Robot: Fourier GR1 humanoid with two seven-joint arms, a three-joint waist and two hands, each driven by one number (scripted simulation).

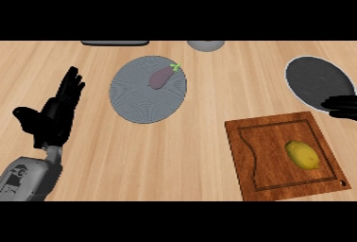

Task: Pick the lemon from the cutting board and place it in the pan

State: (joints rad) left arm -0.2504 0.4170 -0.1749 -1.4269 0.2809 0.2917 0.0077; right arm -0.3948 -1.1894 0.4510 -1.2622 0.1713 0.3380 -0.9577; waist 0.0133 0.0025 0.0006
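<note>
A yellow lemon (302, 154) lies on the right half of the brown wooden cutting board (265, 142) at the lower right. Behind the board, at the right edge, sits the dark round pan (317, 78) with a pale rim, holding nothing. Only part of my right hand (342, 108) shows at the right edge, over the pan's near rim and apart from the lemon. My left hand (52, 116) rests open at the far left, fingers pointing up.
A grey round plate (140, 104) with a purple eggplant (162, 77) on it lies at the middle back. A dark flat object (115, 43) and a grey rounded object (206, 45) sit at the far edge.
</note>
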